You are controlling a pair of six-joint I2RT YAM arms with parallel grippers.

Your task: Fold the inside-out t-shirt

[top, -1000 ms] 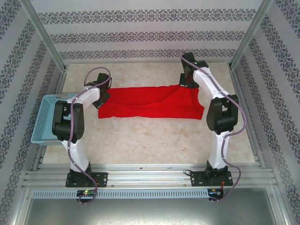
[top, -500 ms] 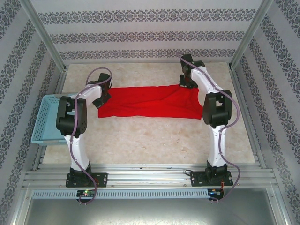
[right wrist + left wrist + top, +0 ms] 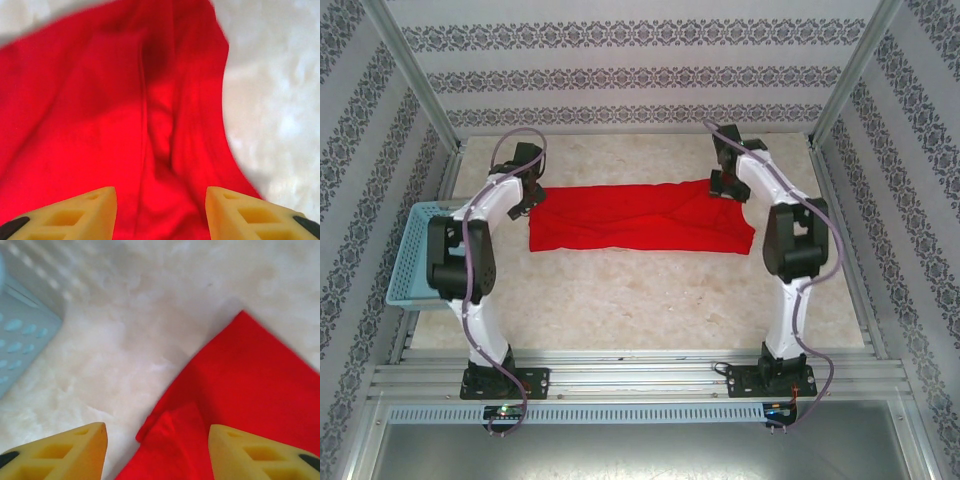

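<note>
The pale bench [image 3: 650,300] carries the inside-out t-shirt [image 3: 640,217] as a long band toward the far side. Left gripper [image 3: 157,432] and right gripper [image 3: 161,192] stand spread, empty, at its ends. Crosswise folds likely remain.

T-shirt [image 3: 640,217] is soft matt red cloth, creased and rumpled. It lies on a table [image 3: 650,290] with a smooth, pale, marbled top that has a faint sheen. Basket [image 3: 412,262] is light blue plastic with a perforated wall and dull finish; fingers [image 3: 60,452] on the left gripper [image 3: 157,440] and right gripper [image 3: 160,200] look like matt yellow moulded plastic with hollow cells and black spots at the outer ends. Left arm [image 3: 495,205] and right arm [image 3: 765,185] have glossy white shells with matt black joints, rails [image 3: 640,380] at the near edge are bare silvery metal, and walls [image 3: 640,60] look like matt patterned paper.
</note>
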